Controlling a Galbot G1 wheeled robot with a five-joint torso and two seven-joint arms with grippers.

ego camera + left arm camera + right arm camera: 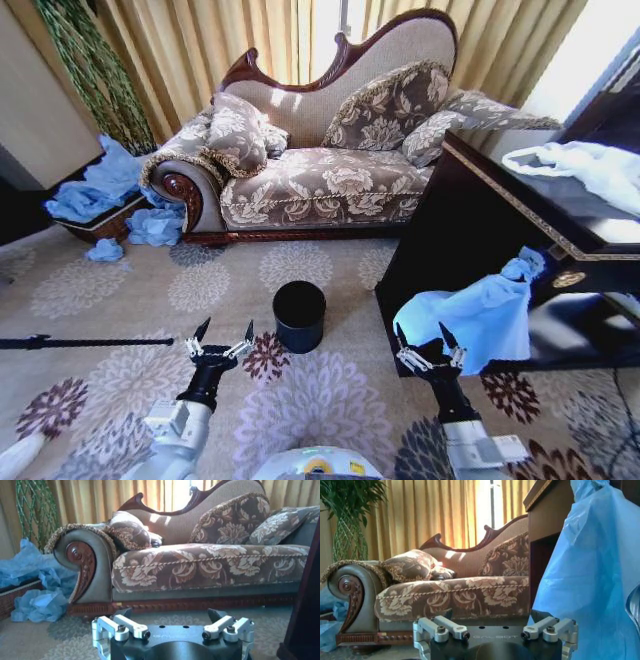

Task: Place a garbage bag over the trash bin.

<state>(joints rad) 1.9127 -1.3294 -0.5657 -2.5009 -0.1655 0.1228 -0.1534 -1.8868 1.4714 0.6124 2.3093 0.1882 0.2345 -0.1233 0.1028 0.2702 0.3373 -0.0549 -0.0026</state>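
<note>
The trash bin (pixel 300 316), small, black and round, stands open on the patterned carpet in front of the sofa. My left gripper (pixel 226 328) (pixel 169 613) hovers open just left of the bin, empty. My right gripper (pixel 420 332) (pixel 490 615) is open and empty to the bin's right, close beside a large light-blue bag with a knotted top (pixel 480 315) (pixel 590 573) that hangs off the dark table. Crumpled light-blue plastic bags (pixel 155 226) (pixel 37 603) lie by the sofa's left end; I cannot tell which of them is the garbage bag.
A floral sofa (pixel 320 180) fills the back. The dark table (pixel 470 215) on the right carries a white plastic bag (pixel 590 165). A wicker basket (pixel 100 225) with more blue plastic sits far left. A thin black rod (pixel 80 343) lies on the carpet at left.
</note>
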